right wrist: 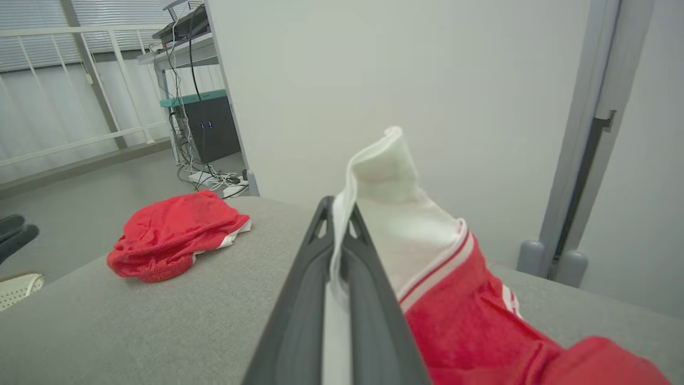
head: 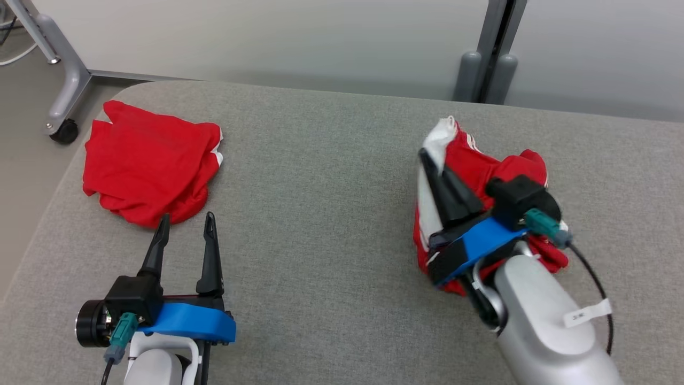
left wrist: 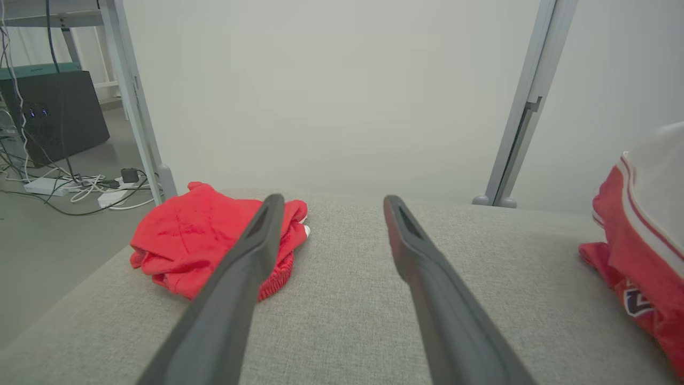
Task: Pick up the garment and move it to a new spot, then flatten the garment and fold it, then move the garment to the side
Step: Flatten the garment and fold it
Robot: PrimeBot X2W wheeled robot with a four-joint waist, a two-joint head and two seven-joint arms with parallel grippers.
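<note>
A red and white garment point(head: 470, 166) is bunched up at the right of the grey table point(head: 320, 214), partly lifted. My right gripper point(head: 434, 166) is shut on its white edge; the right wrist view shows white cloth point(right wrist: 395, 214) pinched between the two closed fingers point(right wrist: 304, 299), with red fabric hanging to the right. The same garment point(left wrist: 641, 235) appears at the right edge of the left wrist view. My left gripper point(head: 187, 224) stands open at the lower left, nothing between its fingers point(left wrist: 240, 278).
A second red garment point(head: 147, 166) lies folded in a heap at the table's far left corner, just beyond the left fingertips. A castor frame point(head: 64, 128) stands off the left edge. A grey post point(head: 489, 69) rises behind the table. Cables point(left wrist: 80, 187) lie on the floor.
</note>
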